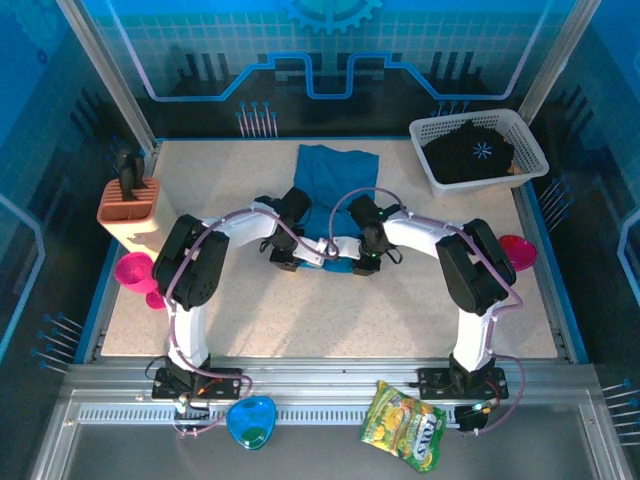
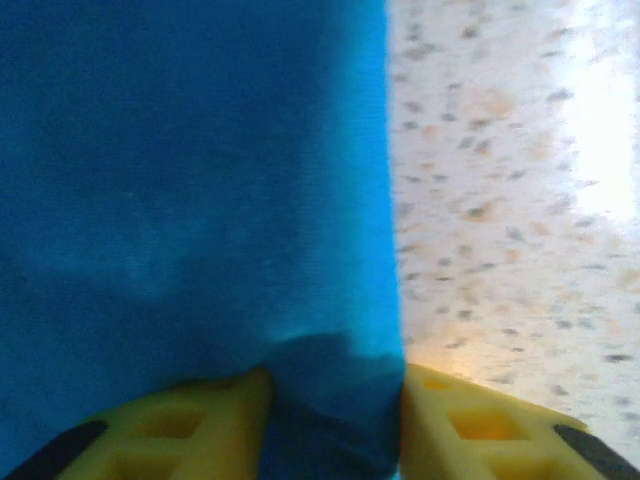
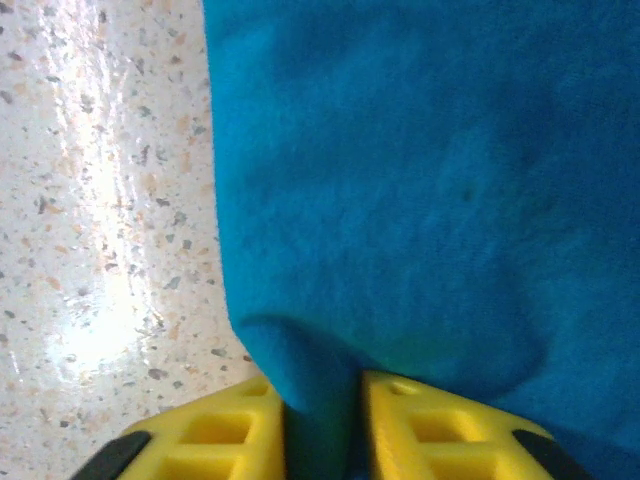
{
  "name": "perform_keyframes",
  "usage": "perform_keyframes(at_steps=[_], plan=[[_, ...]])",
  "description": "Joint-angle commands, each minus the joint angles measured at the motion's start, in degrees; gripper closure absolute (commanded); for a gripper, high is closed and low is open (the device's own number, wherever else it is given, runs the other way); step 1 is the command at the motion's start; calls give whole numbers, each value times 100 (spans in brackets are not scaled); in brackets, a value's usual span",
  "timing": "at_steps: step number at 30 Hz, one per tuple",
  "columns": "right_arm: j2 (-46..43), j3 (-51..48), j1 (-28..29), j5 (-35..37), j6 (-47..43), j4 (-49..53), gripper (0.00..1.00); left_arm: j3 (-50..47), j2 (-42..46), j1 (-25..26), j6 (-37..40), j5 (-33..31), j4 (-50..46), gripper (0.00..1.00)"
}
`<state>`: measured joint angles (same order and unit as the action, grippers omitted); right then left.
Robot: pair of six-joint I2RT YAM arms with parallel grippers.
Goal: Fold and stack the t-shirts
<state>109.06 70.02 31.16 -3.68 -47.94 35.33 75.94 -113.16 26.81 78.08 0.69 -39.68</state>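
The teal-blue t-shirt [image 1: 335, 175] lies in the middle of the table, and its near edge is bunched between both arms. My left gripper [image 1: 297, 257] is closing on that near edge, with a fold of teal cloth [image 2: 200, 200] between its yellow fingers [image 2: 200, 425]. My right gripper [image 1: 368, 262] is closing on the same edge a little to the right, with a thin ridge of the shirt [image 3: 420, 180] between its yellow fingers. The black t-shirt [image 1: 470, 150] with a white starburst sits crumpled in the white mesh basket [image 1: 530, 140] at the back right.
A peach tool holder [image 1: 130, 205] stands at the left edge with a pink bowl [image 1: 132, 272] just in front of it. Another pink bowl [image 1: 518, 250] sits at the right edge. A blue dish [image 1: 250, 420] and a green snack bag [image 1: 405, 425] lie on the near rail. Speckled tabletop [image 1: 330, 320] is bare in front of the shirt.
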Motion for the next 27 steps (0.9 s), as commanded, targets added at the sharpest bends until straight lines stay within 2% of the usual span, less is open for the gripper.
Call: perform_keyframes(at_steps=[1, 4, 5, 6, 10, 15, 19, 27], plan=[[115, -185, 22, -142, -86, 158, 84, -60, -423, -62, -124, -312, 373, 77], [31, -239, 20, -149, -73, 158, 98, -187, -336, -53, -218, -354, 483, 92], [-6, -272, 17, -159, -66, 163, 100, -256, -285, -44, -231, -387, 511, 99], [-44, -303, 20, -167, -75, 158, 100, -315, -233, -38, -242, -423, 543, 100], [-303, -467, 29, -152, -74, 124, 100, -649, 167, -31, -404, -618, 786, 100], [-791, -662, 48, -81, 1, 138, 100, -1080, 1065, 35, -649, -635, 997, 100], [-1265, -882, 121, -46, 112, 158, 100, -1469, 1846, 285, -812, -784, 997, 100], [-2221, -1312, 531, 140, 387, 454, 100, -1947, 2819, 933, -1433, -1211, 597, 100]])
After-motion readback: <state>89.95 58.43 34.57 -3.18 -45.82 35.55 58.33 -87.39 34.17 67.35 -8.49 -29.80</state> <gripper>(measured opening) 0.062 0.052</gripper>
